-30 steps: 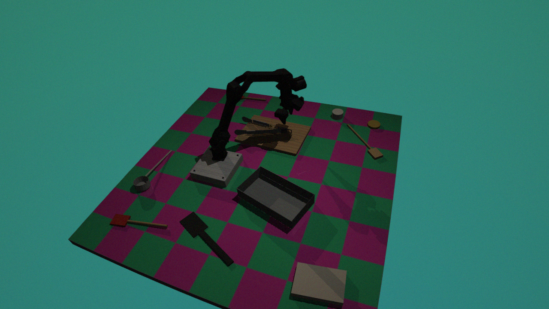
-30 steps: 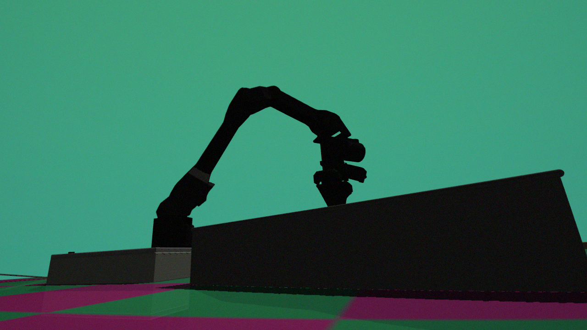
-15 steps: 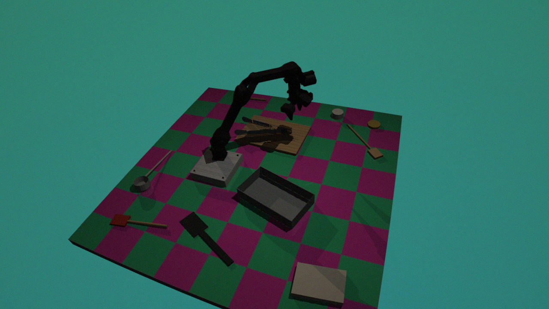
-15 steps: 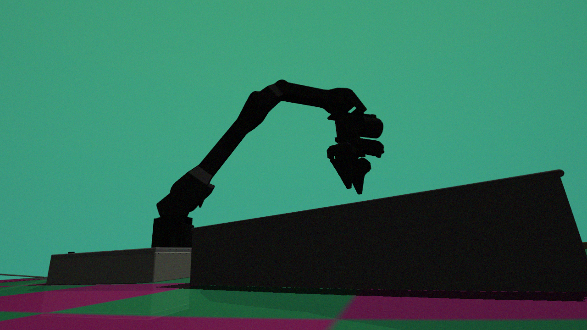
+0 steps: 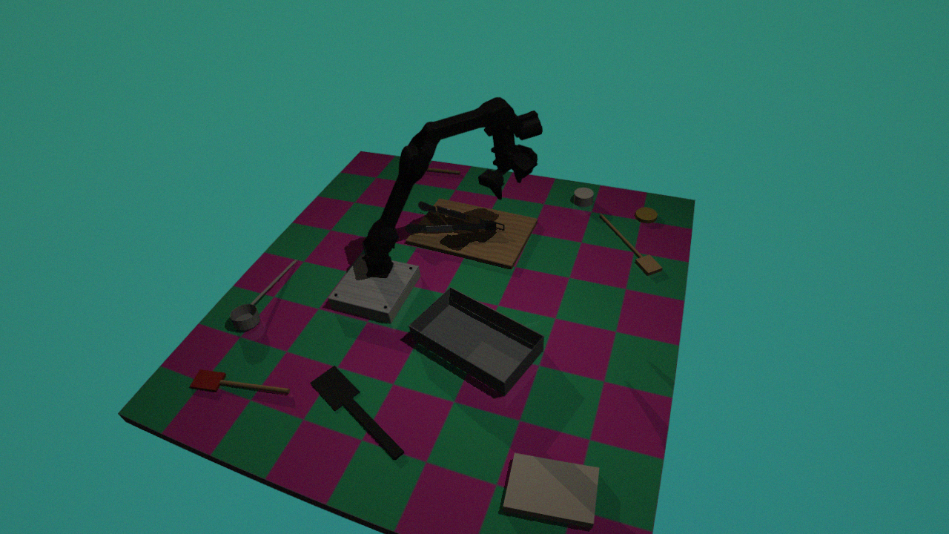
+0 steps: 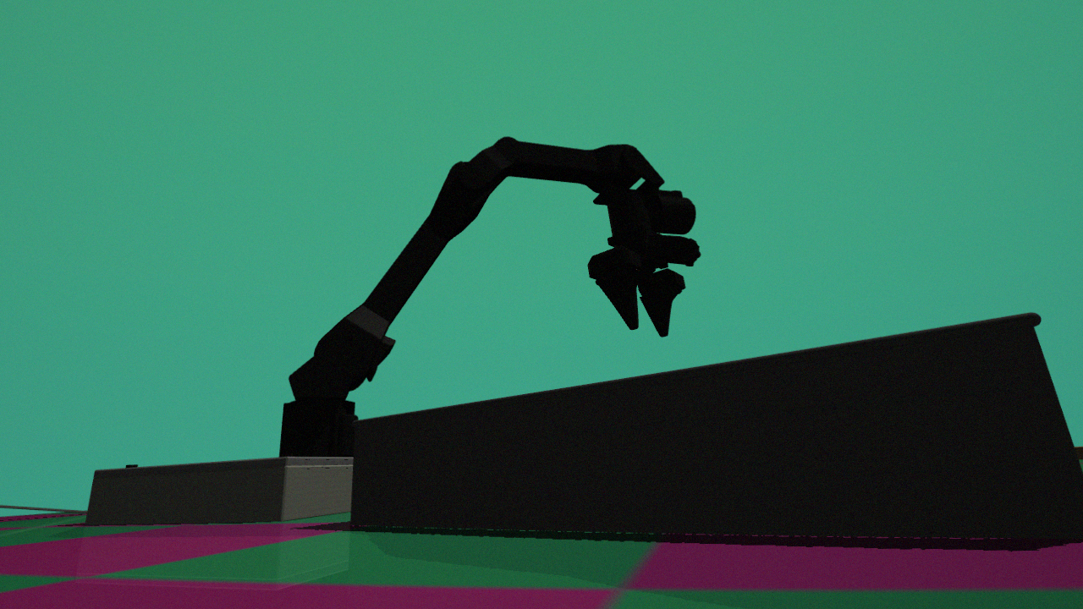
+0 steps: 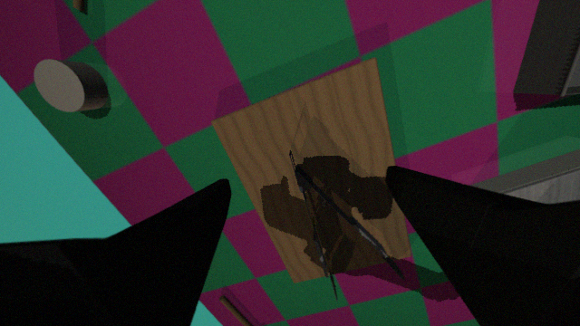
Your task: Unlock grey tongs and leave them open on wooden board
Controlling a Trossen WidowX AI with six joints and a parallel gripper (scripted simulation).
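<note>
The grey tongs (image 5: 437,228) (image 7: 369,236) lie on the wooden board (image 5: 507,252) (image 7: 254,131), their two arms spread in a V. The hinge end is over the board; the arm tips reach past the board's edge in the wrist view. My gripper (image 5: 510,188) (image 6: 649,331) (image 7: 308,179) is open and empty, well above the board and tongs, fingers pointing down. The roasting tin (image 5: 457,362) (image 6: 681,454) (image 7: 544,54) has nothing across it. In the exterior view the tin hides the board and tongs.
The arm's base plate (image 5: 371,298) (image 6: 189,492) stands to the left of board and tin. A white cylinder (image 5: 583,196) (image 7: 59,86), yellow disc (image 5: 645,214) and wooden spatula (image 5: 649,264) lie beyond the board. A saucepan (image 5: 245,317), red spatula (image 5: 208,380), dark spatula (image 5: 335,387) and pale block (image 5: 554,488) are nearer.
</note>
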